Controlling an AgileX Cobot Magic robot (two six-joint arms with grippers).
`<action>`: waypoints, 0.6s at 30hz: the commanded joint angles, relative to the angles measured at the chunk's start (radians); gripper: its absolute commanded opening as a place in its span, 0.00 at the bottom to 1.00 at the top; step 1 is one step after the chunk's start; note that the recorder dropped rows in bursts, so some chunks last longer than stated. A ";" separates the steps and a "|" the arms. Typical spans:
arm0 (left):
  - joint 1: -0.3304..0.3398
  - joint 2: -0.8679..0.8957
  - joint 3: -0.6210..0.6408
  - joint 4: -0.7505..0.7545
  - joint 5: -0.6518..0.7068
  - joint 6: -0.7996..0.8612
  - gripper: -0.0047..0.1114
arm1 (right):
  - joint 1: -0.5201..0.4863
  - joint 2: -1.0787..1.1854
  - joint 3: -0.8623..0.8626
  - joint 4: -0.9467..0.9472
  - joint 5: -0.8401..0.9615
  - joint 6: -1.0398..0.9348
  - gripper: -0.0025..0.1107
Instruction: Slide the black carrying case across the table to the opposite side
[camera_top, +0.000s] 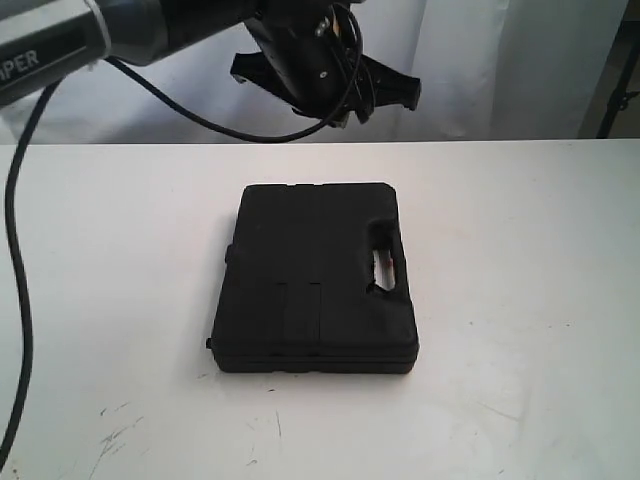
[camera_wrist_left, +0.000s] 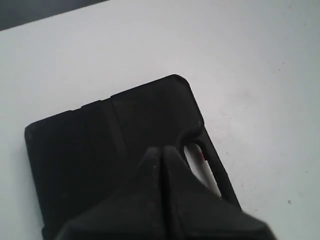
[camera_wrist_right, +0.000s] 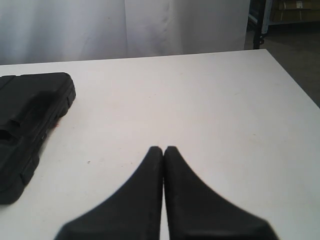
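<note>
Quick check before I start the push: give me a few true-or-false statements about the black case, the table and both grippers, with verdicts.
1. The flat matte black moulded plastic case lies closed and flat on the wide white table. True.
2. The left gripper is spread wide open. False: its fingers are pressed together, and it is positioned over the case.
3. The right gripper is shut and sits over bare tabletop, apart from the case. True.
4. In the exterior view, the case's oblong handle slot is on the left side. False: it is on the right side of the case.
</note>
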 joint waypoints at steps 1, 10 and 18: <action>-0.001 -0.063 -0.002 0.056 0.055 0.035 0.04 | -0.007 -0.005 0.004 -0.003 -0.001 0.001 0.02; -0.001 -0.182 -0.002 0.110 0.060 0.062 0.04 | -0.007 -0.005 0.004 -0.003 -0.001 0.001 0.02; -0.001 -0.234 -0.002 0.114 0.161 0.110 0.04 | -0.007 -0.005 0.004 -0.003 -0.001 0.001 0.02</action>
